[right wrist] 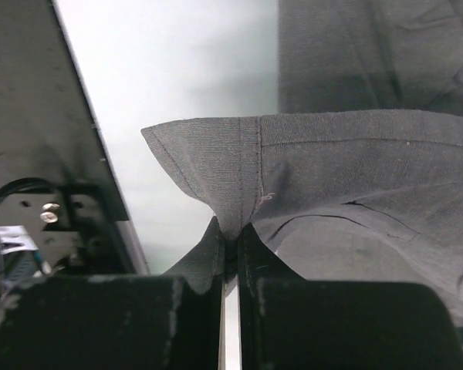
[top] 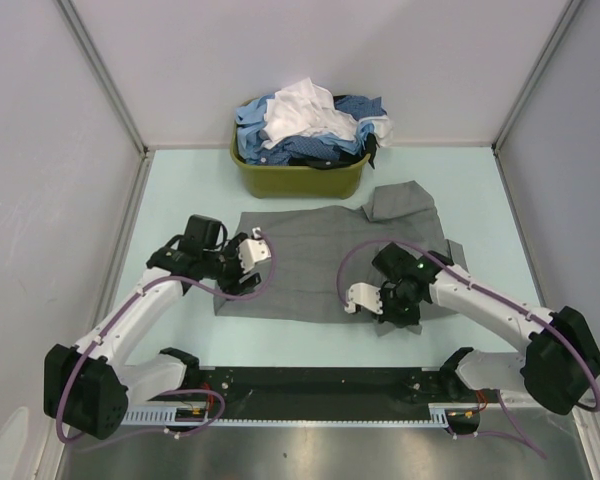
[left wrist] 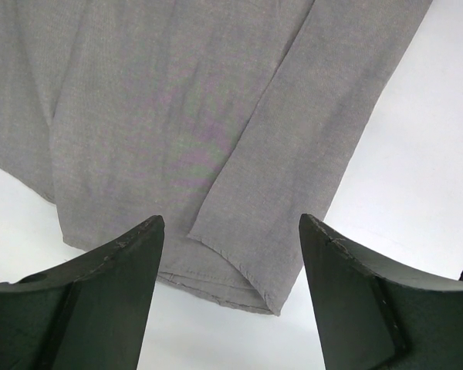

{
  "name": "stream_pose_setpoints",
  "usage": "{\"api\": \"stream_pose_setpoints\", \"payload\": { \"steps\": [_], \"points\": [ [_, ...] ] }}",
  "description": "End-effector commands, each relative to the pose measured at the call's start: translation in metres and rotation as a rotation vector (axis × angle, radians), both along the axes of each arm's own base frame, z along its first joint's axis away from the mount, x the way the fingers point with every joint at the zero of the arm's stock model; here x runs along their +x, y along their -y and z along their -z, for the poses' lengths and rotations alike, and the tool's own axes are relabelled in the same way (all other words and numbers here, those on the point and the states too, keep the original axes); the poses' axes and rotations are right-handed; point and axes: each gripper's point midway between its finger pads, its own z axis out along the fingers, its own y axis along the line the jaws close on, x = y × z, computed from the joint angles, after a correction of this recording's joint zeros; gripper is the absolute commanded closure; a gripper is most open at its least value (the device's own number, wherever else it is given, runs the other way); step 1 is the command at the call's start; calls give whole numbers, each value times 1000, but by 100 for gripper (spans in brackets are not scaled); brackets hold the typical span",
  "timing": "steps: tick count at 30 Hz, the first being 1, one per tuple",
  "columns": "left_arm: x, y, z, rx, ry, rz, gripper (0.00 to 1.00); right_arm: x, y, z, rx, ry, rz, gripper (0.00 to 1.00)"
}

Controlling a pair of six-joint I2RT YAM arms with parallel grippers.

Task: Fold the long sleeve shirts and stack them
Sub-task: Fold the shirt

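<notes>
Table [top: 180,335] carries the grey shirt [top: 300,262] spread flat for folding. The other shirts [top: 310,125] sit heaped in the basket [top: 300,183] behind it. Right hand [right wrist: 230,231] is clenched on the near sleeve's cuff, raised, likely to fold it over. Left hand [left wrist: 231,227] is released, jaws spread above the near-left hem, lined up to pinch.

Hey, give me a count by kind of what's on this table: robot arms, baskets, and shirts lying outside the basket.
Robot arms: 2 (left arm, right arm)
Baskets: 1 (olive basket)
Shirts outside it: 1 (grey shirt)
Total: 4. The heaped clothes in the basket overlap too much to count.
</notes>
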Motion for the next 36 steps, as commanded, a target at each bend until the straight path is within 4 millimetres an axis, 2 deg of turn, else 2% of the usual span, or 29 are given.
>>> {"api": "stream_pose_setpoints", "payload": {
  "steps": [1,2,3,4,5,6,8,10,13,14,15,18,19,23,25,26,27,28,29,33,36],
  "points": [
    [6,-1,-7,-41,9,-14,24,-7,-18,-26,86,-82,51,100],
    [9,-2,-11,-62,-1,-40,24,-6,-24,-30,106,-110,73,100],
    [13,-8,-15,-92,-16,-72,24,3,-43,-51,191,-116,85,100],
    [18,-9,-22,-116,-19,-92,24,9,-51,-60,227,-143,159,100],
    [20,-11,-26,-143,-40,-122,23,24,-67,-78,286,-137,183,100],
    [24,-15,-31,-183,-57,-152,23,26,-80,-88,346,-190,213,100],
    [30,-17,-41,-229,-78,-200,22,43,-102,-97,409,-237,315,100],
    [34,-19,-50,-276,-95,-247,22,62,-127,-114,501,-236,344,100],
    [37,-20,-57,-318,-112,-299,20,84,-155,-114,571,-298,448,100],
    [38,-21,-59,-328,-110,-314,11,89,-161,-114,587,-326,501,100],
    [37,-22,-58,-338,-124,-329,10,92,-169,-110,597,-360,523,100],
    [34,-22,-57,-374,-172,-369,7,114,-192,-116,685,-377,586,100],
    [32,-20,-58,-400,-200,-388,2,118,-196,-117,700,-381,598,100],
    [27,-6,-70,-533,-288,-394,2,130,-210,-121,740,-351,637,100],
    [17,8,-76,-635,-410,-395,2,130,-215,-124,759,-338,640,100],
    [21,11,-81,-673,-408,-391,2,131,-215,-124,763,-331,652,100],
    [17,16,-81,-722,-493,-436,1,130,-218,-127,776,-321,641,100],
    [22,18,-87,-758,-477,-423,1,131,-219,-128,775,-300,640,100],
    [21,21,-86,-790,-542,-467,1,124,-222,-125,758,-296,612,100],
    [27,35,-96,-831,-553,-473,0,113,-230,-119,727,-289,576,100],
    [24,47,-93,-827,-573,-486,0,108,-239,-118,731,-279,567,96]
  ]
}}
